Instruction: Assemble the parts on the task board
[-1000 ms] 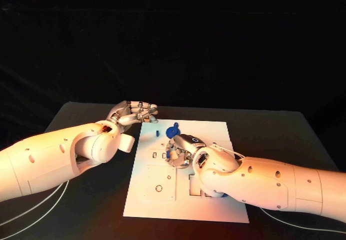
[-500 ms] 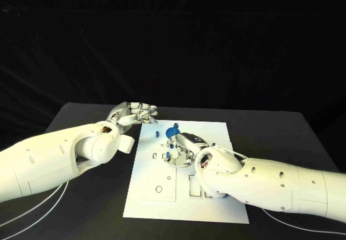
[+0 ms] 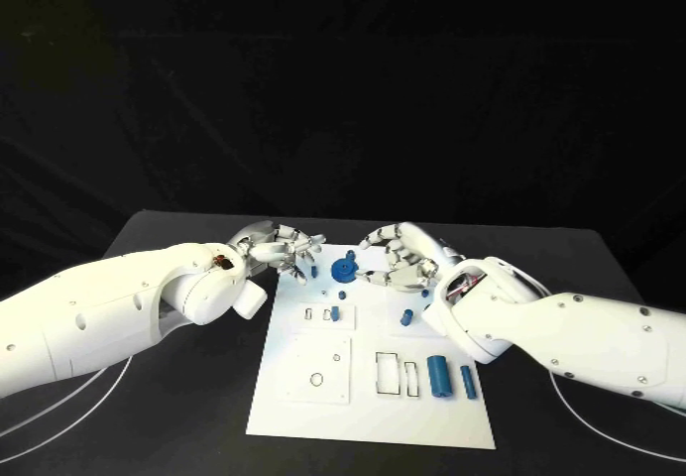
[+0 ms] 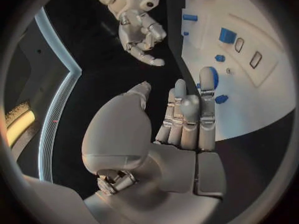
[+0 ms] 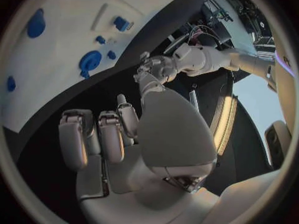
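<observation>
Since the earlier frames the right hand [image 3: 397, 258] has lifted off the middle of the task board [image 3: 375, 421] and now hangs over its far edge, so the parts that the arm covered can be seen. The left hand [image 3: 281, 250] has moved a little toward the board's far left corner. The 2 hands are now near each other, with a blue round part [image 3: 343, 268] on the board between them.

The fingers of both hands are loosely curled and apart, and they pinch nothing. In the left wrist view the left fingers [image 4: 207, 99] are almost straight and side by side, above the board's edge.

The board lies flat in the middle of the dark surface [image 3: 171, 387]. Near its right edge 2 blue bars [image 3: 440, 379] lie side by side, and a small blue oval part [image 3: 406, 318] lies further up. White cables [image 3: 64, 421] run over the surface under the left arm. The room behind is black.
</observation>
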Action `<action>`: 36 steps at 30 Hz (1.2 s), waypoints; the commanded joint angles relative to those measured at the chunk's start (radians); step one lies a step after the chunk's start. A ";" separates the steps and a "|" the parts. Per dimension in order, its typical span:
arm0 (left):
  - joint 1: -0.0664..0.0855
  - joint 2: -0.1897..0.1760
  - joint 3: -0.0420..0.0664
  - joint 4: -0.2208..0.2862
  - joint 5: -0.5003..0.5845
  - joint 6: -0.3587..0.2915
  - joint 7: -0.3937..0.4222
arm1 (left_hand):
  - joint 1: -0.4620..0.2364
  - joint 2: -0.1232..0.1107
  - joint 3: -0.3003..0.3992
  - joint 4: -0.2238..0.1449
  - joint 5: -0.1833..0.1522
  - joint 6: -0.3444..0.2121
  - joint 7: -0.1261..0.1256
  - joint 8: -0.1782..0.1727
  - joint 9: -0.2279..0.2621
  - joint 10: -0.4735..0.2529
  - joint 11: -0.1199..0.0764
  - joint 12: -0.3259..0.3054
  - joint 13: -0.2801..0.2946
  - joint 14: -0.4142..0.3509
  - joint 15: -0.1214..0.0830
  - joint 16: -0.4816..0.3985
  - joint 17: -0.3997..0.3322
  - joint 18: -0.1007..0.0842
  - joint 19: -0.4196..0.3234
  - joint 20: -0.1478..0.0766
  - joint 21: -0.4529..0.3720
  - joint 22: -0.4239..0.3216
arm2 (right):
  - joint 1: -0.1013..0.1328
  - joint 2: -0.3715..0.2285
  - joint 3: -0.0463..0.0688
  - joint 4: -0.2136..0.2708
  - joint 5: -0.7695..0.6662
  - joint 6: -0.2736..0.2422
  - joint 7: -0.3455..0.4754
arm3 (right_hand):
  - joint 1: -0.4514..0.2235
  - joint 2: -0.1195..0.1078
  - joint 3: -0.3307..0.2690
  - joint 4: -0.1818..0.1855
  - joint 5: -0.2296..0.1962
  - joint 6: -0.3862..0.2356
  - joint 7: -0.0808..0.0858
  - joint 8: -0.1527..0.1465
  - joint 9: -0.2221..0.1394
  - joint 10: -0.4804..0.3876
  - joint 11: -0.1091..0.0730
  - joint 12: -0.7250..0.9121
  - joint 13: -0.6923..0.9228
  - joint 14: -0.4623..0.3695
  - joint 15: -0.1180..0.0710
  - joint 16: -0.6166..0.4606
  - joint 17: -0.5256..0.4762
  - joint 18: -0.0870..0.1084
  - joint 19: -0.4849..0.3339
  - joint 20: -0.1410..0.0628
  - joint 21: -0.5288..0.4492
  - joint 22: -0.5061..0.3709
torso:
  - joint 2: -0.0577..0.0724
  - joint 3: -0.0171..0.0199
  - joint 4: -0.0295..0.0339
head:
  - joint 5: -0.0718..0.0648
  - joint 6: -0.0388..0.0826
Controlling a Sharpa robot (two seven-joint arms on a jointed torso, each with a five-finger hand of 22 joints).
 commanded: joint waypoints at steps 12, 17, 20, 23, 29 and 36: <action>0.048 0.095 0.001 -0.041 -0.540 0.331 -0.467 | -0.109 0.060 -0.065 0.001 -0.013 0.027 -0.073 0.198 0.148 0.180 -0.068 0.517 0.541 0.220 -0.060 0.209 0.464 -0.021 0.063 -0.055 0.381 0.378 | 0.076 -0.153 0.002 0.003 0.317 0.018 0.063 | 0.004 0.002 0.008 0.002 -0.005 0.014 -0.001 0.012 0.000 0.008 -0.005 0.010 0.021 0.087 -0.002 -0.005 0.187 -0.002 0.063 0.001 0.003 0.212 | -0.013 0.0090 -0.0064 | 0.019 -0.004; 0.058 0.138 -0.008 -0.074 -0.590 0.354 -0.491 | -0.117 0.060 -0.071 0.001 -0.019 0.019 -0.072 0.196 0.150 0.173 -0.067 0.515 0.536 0.222 -0.060 0.211 0.470 -0.023 0.064 -0.056 0.392 0.392 | 0.080 -0.168 0.002 0.004 0.316 0.024 0.052 | 0.003 0.003 0.009 0.002 -0.009 0.014 -0.001 0.013 0.000 0.009 -0.005 0.011 0.021 0.086 -0.002 -0.006 0.187 -0.002 0.062 0.000 0.001 0.211 | -0.013 0.0108 -0.0018 | 0.023 -0.008; 0.062 0.159 -0.013 -0.091 -0.600 0.365 -0.498 | -0.122 0.059 -0.076 0.001 -0.023 0.010 -0.069 0.189 0.150 0.173 -0.065 0.518 0.542 0.225 -0.058 0.213 0.477 -0.023 0.063 -0.055 0.397 0.397 | 0.082 -0.171 0.002 0.002 0.314 0.029 0.046 | 0.003 0.003 0.010 0.002 -0.009 0.014 -0.001 0.013 0.000 0.008 -0.005 0.010 0.020 0.086 -0.002 -0.006 0.187 -0.002 0.062 0.000 0.001 0.211 | -0.013 0.0113 -0.0026 | 0.025 -0.010; 0.064 0.179 -0.015 -0.105 -0.606 0.380 -0.504 | -0.127 0.063 -0.081 0.001 -0.027 0.005 -0.066 0.181 0.150 0.173 -0.062 0.522 0.547 0.233 -0.056 0.221 0.502 -0.039 0.103 -0.054 0.452 0.488 | 0.083 -0.172 0.002 -0.001 0.313 0.033 0.040 | 0.003 0.003 0.010 0.001 -0.011 0.013 -0.001 0.013 -0.001 0.007 -0.005 0.010 0.019 0.086 -0.003 -0.006 0.186 -0.001 0.061 0.000 0.000 0.210 | -0.011 0.0113 -0.0050 | 0.027 -0.011; 0.066 0.206 -0.019 -0.119 -0.608 0.409 -0.510 | -0.129 0.067 -0.084 0.001 -0.027 0.005 -0.065 0.178 0.150 0.174 -0.061 0.525 0.552 0.235 -0.055 0.224 0.511 -0.042 0.113 -0.053 0.469 0.511 | 0.085 -0.172 0.002 -0.006 0.310 0.038 0.030 | 0.003 0.003 0.010 0.001 -0.011 0.013 -0.001 0.013 -0.001 0.007 -0.005 0.010 0.019 0.086 -0.003 -0.006 0.186 -0.001 0.061 0.000 0.000 0.210 | -0.012 0.0115 -0.0064 | 0.028 -0.017; 0.066 0.217 -0.022 -0.130 -0.599 0.440 -0.519 | -0.114 0.078 -0.087 0.000 -0.025 -0.003 -0.060 0.158 0.151 0.089 -0.057 0.431 0.422 0.229 -0.054 0.216 0.497 -0.060 0.182 -0.055 0.547 0.632 | 0.086 -0.173 0.002 -0.009 0.307 0.040 0.022 | 0.003 0.003 0.010 0.001 -0.011 0.013 -0.001 0.013 -0.001 0.007 -0.005 0.010 0.019 0.086 -0.003 -0.006 0.186 -0.001 0.061 0.000 0.000 0.210 | -0.013 0.0105 -0.0040 | 0.024 -0.023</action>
